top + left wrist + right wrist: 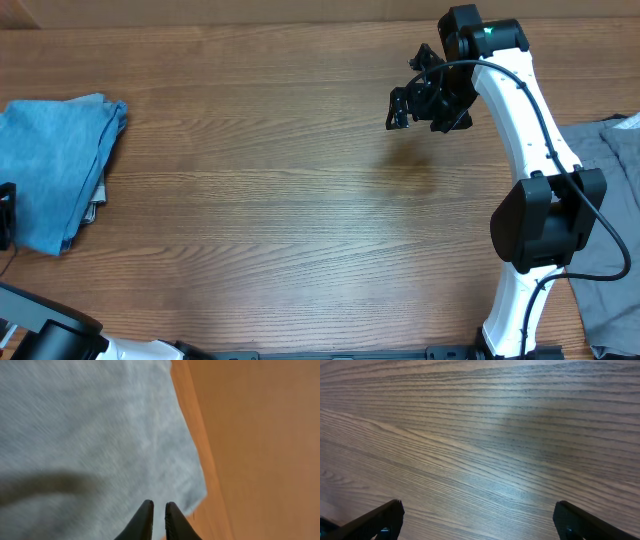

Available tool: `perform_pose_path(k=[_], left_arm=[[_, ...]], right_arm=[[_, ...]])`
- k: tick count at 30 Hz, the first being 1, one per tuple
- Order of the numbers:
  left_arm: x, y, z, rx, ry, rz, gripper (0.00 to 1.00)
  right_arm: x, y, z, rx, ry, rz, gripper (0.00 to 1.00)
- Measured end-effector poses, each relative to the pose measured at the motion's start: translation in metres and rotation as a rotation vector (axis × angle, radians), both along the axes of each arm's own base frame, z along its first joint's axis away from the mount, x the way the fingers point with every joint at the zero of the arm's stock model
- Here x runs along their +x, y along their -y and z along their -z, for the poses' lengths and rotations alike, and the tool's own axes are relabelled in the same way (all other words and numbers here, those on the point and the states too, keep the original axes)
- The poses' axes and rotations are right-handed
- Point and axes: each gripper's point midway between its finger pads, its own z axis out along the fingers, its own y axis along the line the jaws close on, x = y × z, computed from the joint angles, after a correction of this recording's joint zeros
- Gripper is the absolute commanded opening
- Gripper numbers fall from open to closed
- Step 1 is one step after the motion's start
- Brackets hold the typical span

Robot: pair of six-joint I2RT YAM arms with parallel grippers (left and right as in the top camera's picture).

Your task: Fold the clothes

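Folded jeans (55, 170) at table's left edge; soft light-blue denim, faded patches, rumpled rounded stack. Left gripper (159, 515) over the denim; slim black fingers barely parted, nothing between. Right gripper (480, 525) above bare streaky wood-grain table (280, 200); blunt fingers spread wide, empty. Grey trousers (620, 190) flat at right edge.

No writing, label, brand, number or sign can be read in any view. The blue jeans (55, 170) folded at the left show plain denim, and the grey trousers (620, 160) at the right edge show plain cloth. The wooden table (280, 200) shows only its grain. The white arm (520, 110) on the right carries no legible marking.
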Motion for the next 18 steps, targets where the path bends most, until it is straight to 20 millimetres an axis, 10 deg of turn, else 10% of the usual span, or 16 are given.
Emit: perform_pose_path(k=[4,10,15,18], left_arm=[[0.002,-0.017,0.003,0.071,-0.007,-0.035,0.11],[0.009,-0.023,0.074,-0.028,-0.028,-0.007,0.14],[0.018,-0.021,0.057,-0.007,0.034,0.036,0.18],[0.032,-0.016,0.008,0.059,0.095,0.061,0.21]], right_arm=[[0.000,0.000,0.000,0.000,0.000,0.000,1.00],[0.000,0.000,0.000,0.000,0.000,0.000,1.00],[0.000,0.000,0.000,0.000,0.000,0.000,1.00],[0.000,0.000,0.000,0.000,0.001,0.000,1.00]])
